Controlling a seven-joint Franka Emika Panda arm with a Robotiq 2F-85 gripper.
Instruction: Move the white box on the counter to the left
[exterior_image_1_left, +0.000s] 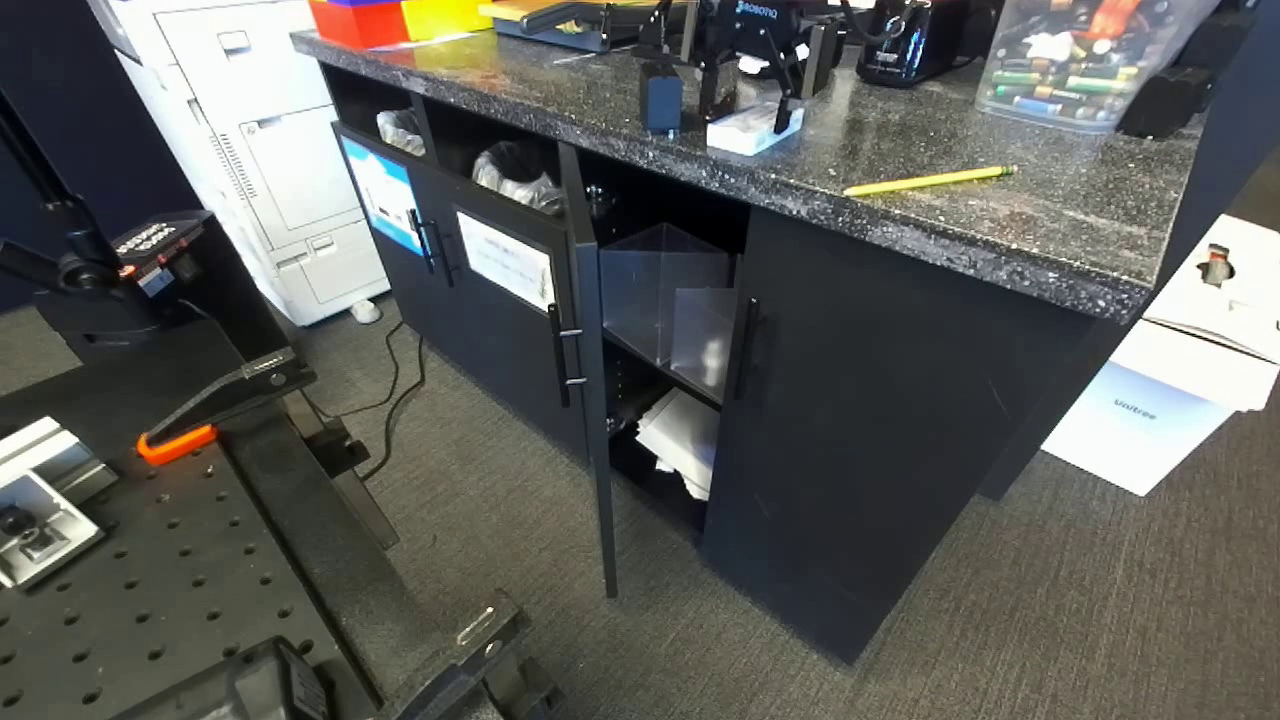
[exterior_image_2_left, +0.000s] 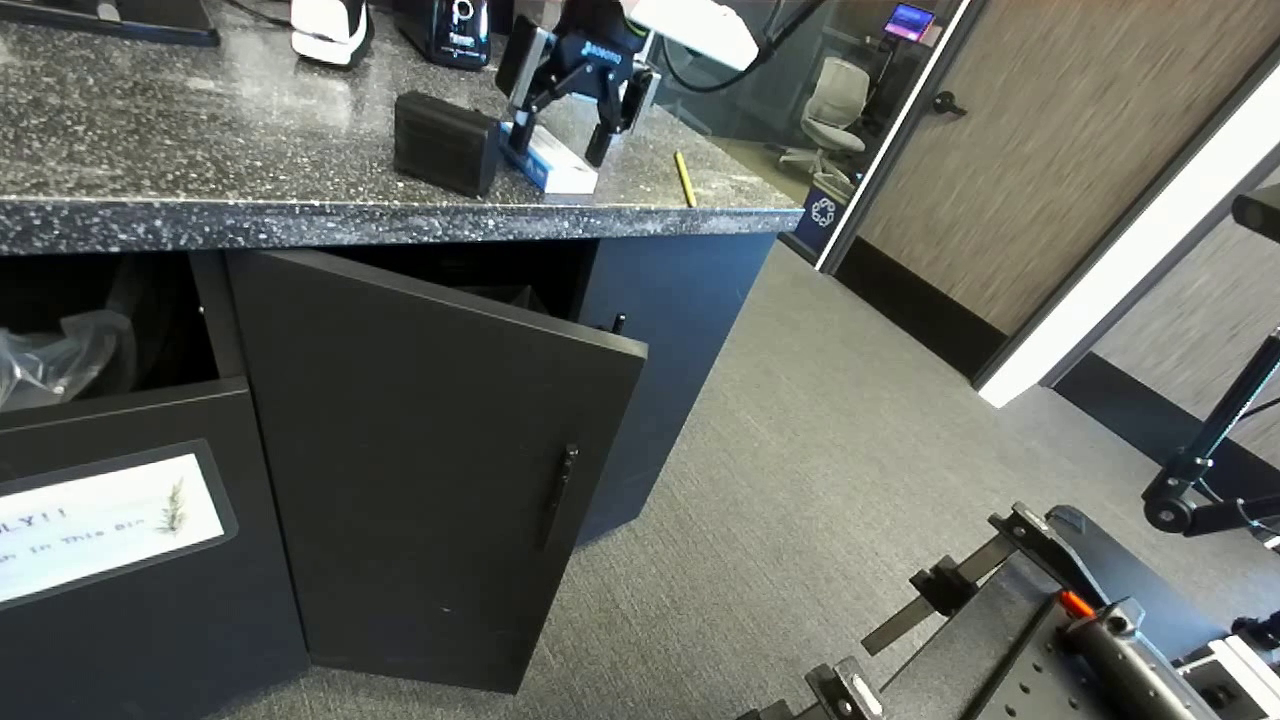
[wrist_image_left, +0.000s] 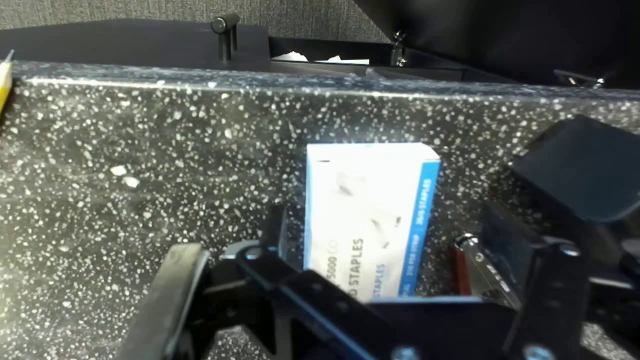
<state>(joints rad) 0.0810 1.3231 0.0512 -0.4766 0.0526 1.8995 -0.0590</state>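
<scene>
On the counter, the white box is straddled by the spread gripper, not yet pinched; both grasp and leftward move seemingly remain undone.

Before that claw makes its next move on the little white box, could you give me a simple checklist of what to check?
1. Gripper open: ok.
2. White box between the fingers: ok, as seen in the wrist view.
3. Box held: not ok; speckled counter shows between the box and the fingers.
4. Fingers low enough for a good grip: cannot tell.
5. Nothing else in the fingers' way: cannot tell; a red-and-metal thing shows near one finger in the wrist view.
6. Path to the left free: cannot tell whose left is meant; a dark block stands on one side of the box, and a pencil lies on the other.
</scene>
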